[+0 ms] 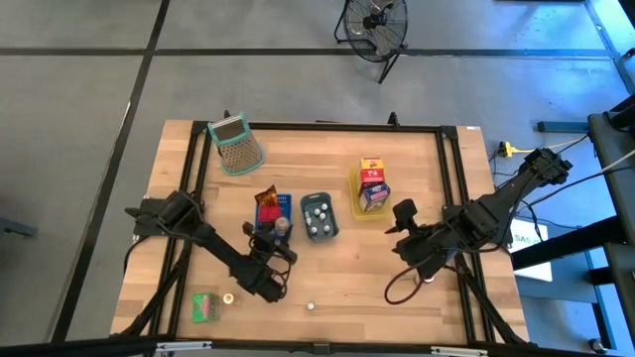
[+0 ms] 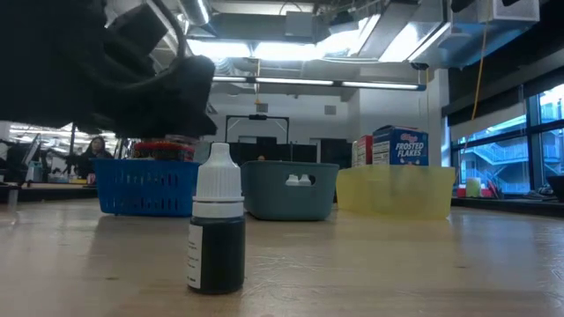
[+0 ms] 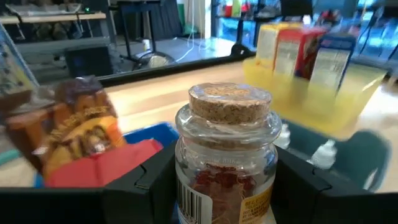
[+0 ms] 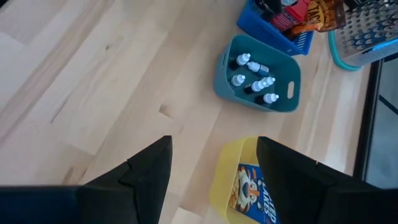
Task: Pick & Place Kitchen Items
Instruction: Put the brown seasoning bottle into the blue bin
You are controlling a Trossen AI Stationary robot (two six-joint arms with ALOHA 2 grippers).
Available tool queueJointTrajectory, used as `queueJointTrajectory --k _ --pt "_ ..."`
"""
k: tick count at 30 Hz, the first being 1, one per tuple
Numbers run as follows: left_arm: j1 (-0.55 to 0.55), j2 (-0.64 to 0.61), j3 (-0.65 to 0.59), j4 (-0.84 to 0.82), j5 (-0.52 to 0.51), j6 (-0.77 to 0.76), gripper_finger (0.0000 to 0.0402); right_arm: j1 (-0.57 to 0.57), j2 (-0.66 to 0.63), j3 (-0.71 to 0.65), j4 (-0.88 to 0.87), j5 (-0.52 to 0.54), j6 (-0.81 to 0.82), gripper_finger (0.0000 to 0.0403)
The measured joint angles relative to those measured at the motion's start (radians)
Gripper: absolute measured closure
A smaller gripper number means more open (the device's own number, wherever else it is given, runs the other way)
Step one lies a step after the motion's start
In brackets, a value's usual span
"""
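While the left gripper's (image 3: 227, 186) jaws clasp an upright cork-stoppered glass jar (image 3: 227, 152), cork up, the right gripper's (image 4: 211, 171) jaws gape empty.

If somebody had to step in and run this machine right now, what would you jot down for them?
Left end effector: shut on the cork-topped jar, by the blue tray.
Right end effector: open, empty, near the yellow tray.
Done: cartons in the yellow tray, dropper bottles in the grey-blue tray, brown packet in the blue tray.
Left: the jar, the green carton, one dropper bottle, a second cork-topped jar and a small white-topped item on the table.
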Motion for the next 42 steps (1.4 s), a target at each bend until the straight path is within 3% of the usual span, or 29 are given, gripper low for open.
queueJointTrajectory --k 7,14,18,26,42 --pt "-0.048 0.0 -0.001 -0.131 0.008 -0.118 0.021 0.0 0.0 0.0 0.013 -0.004 0.003 0.0167" --pt "-0.047 0.0 -0.078 0.008 -0.02 -0.136 0.021 0.0 0.0 0.0 0.032 -0.004 0.0 0.0167" --pt "-0.051 0.0 -0.108 0.069 -0.09 -0.104 0.021 0.0 0.0 0.0 0.032 -0.006 0.002 0.0167" --pt "-0.034 0.0 -0.108 0.178 -0.076 0.057 0.021 0.0 0.0 0.0 0.035 -0.021 0.0 0.0167" --pt "-0.032 0.0 -0.108 0.19 -0.088 0.065 0.0209 0.0 0.0 0.0 0.033 -0.021 0.0 0.0167"
